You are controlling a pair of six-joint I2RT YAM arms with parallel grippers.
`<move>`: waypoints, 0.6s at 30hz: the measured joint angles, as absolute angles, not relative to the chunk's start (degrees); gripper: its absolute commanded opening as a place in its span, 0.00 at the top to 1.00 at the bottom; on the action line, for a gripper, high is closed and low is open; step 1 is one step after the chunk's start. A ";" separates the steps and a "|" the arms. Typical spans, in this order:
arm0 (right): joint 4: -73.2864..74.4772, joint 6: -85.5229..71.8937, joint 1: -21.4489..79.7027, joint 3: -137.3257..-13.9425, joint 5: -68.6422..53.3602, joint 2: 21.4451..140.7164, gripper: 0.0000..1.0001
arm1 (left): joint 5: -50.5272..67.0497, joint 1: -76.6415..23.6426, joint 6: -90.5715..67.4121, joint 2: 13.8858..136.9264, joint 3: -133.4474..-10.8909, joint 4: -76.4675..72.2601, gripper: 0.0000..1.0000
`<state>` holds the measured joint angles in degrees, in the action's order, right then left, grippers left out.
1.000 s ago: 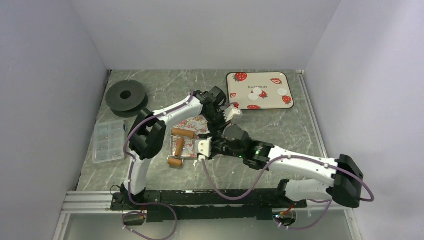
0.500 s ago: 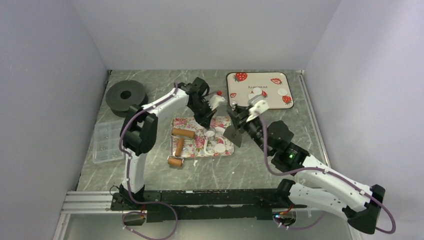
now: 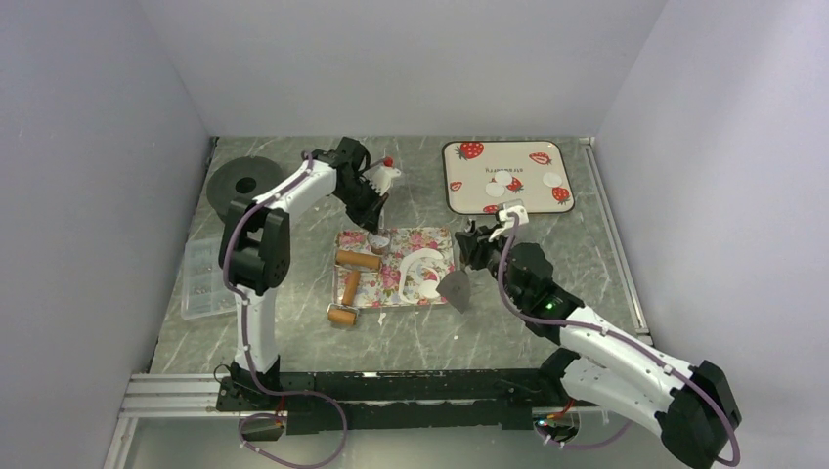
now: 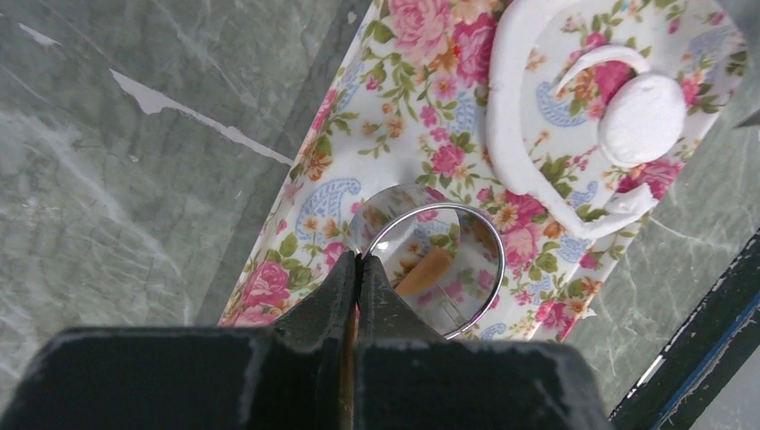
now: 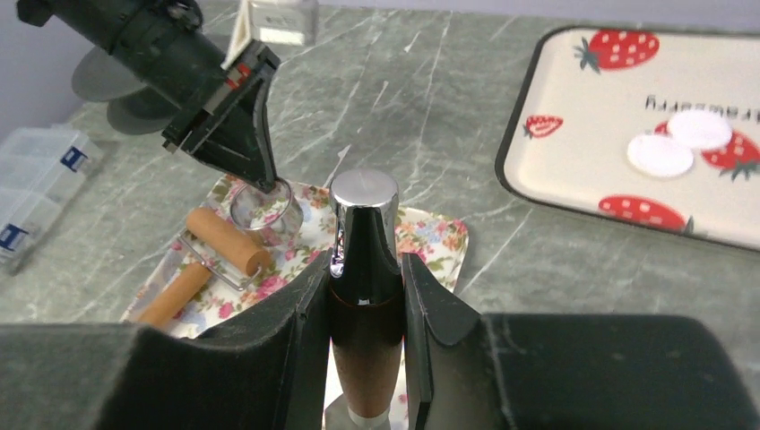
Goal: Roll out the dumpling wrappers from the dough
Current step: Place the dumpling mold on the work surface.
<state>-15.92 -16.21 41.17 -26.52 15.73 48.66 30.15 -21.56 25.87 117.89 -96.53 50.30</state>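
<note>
Round dumpling wrappers [image 3: 503, 180] flat on strawberry tray [image 3: 533, 196], no long axis. Left gripper [image 4: 358, 262] pinches ring cutter [image 4: 492, 253]; right gripper [image 5: 365, 276] clamps handle [image 5: 363, 215], maybe scraper's. Marble table [image 3: 577, 256], white walls [image 3: 391, 59].

Four thin, flat, white round dumpling wrappers [image 3: 553, 179]: three on one cream strawberry-printed tray [image 3: 528, 200], one on one floral rectangular mat [image 3: 435, 237]. One curled white dough scrap [image 3: 415, 262]. Two short brown wooden rollers [image 3: 357, 260]. One shiny metal ring cutter [image 4: 498, 255]. One metal-and-wood-handled scraper [image 5: 363, 269]. One black round spool [image 3: 244, 181]. One clear plastic compartment box [image 3: 213, 277].
</note>
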 measured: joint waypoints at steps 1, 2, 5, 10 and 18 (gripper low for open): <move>-17.02 -14.57 40.47 -26.65 14.20 49.50 1.00 | 29.74 -21.54 25.87 118.41 -96.55 50.30 0.95; -17.67 -12.73 39.72 -27.00 12.49 50.22 1.00 | 29.39 -21.54 25.87 118.91 -96.55 50.30 0.94; -18.09 -7.03 37.95 -29.39 7.49 52.56 1.00 | 28.12 -21.50 26.00 120.66 -96.55 50.11 0.93; -19.59 0.93 36.36 -34.87 -1.19 58.41 1.00 | 27.62 -21.43 26.63 123.83 -98.96 50.70 0.66; -20.34 6.59 32.69 -38.48 -14.83 68.71 1.00 | 29.34 -20.97 26.94 124.46 -101.19 52.66 0.53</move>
<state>-20.34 6.59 32.69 -38.48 -14.83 68.71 29.34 -20.97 26.94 124.46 -101.19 52.66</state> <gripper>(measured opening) 0.321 0.448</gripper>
